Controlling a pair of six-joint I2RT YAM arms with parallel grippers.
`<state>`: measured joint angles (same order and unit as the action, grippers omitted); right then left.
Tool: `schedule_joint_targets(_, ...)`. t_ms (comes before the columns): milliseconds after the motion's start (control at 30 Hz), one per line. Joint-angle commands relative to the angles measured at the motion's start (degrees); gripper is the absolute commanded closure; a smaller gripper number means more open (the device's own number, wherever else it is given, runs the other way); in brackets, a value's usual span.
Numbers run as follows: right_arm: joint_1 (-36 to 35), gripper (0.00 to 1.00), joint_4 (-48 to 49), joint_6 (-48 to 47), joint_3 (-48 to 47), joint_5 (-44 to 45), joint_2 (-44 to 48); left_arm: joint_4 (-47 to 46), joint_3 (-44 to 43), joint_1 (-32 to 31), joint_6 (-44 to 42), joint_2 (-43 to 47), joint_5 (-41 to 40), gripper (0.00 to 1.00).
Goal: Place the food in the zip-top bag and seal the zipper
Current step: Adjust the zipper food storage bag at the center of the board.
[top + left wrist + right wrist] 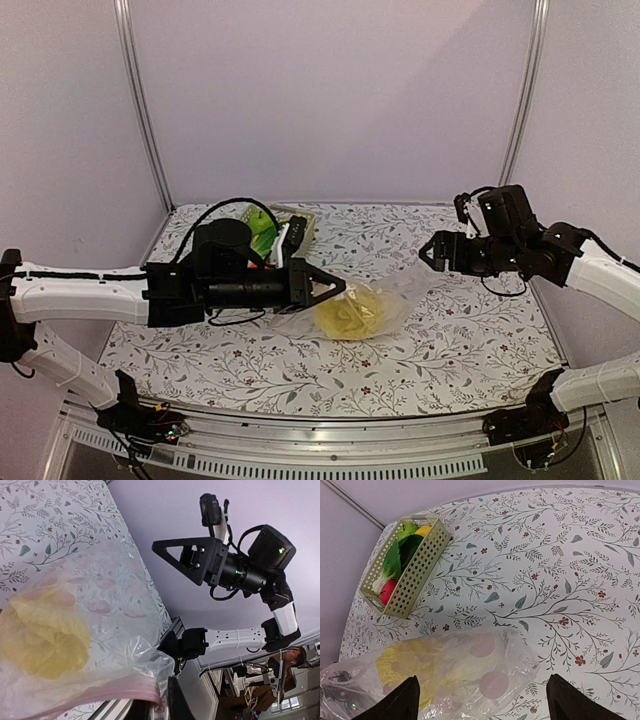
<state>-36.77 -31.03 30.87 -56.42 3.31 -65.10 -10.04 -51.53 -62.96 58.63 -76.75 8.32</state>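
Top external view: left gripper point(340, 290) pinches the mouth of the zip-top bag point(400, 290), which lies mid-table with the cabbage point(350, 312) inside. Right gripper point(432, 250) hangs spread, empty. Slick plastic could slip free and spill the cabbage. Remaining food sits in the far-left basket point(417, 575).

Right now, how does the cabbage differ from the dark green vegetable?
The cabbage is pale yellow, crinkled and already inside the clear bag. The dark green vegetable is dark, smoother and lies in the basket. The cabbage looks clearly larger. Both are toy foods.
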Motion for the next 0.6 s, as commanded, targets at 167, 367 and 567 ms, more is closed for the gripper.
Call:
schedule_joint_targets(167,-5.79,0.09,3.42,9.49,11.19,-7.21,15.76,-3.36,0.7,1.26,1.81,0.31,-1.75,1.0)
schedule_joint_targets(367,-14.11,0.1,10.1,12.4,14.36,-4.07,16.65,-3.84,1.17,1.35,2.36,0.15,-1.41,1.0)
schedule_joint_targets(567,-20.38,0.1,10.2,10.71,9.97,2.35,9.54,-3.91,0.77,1.41,1.93,-0.2,-0.06,1.0)
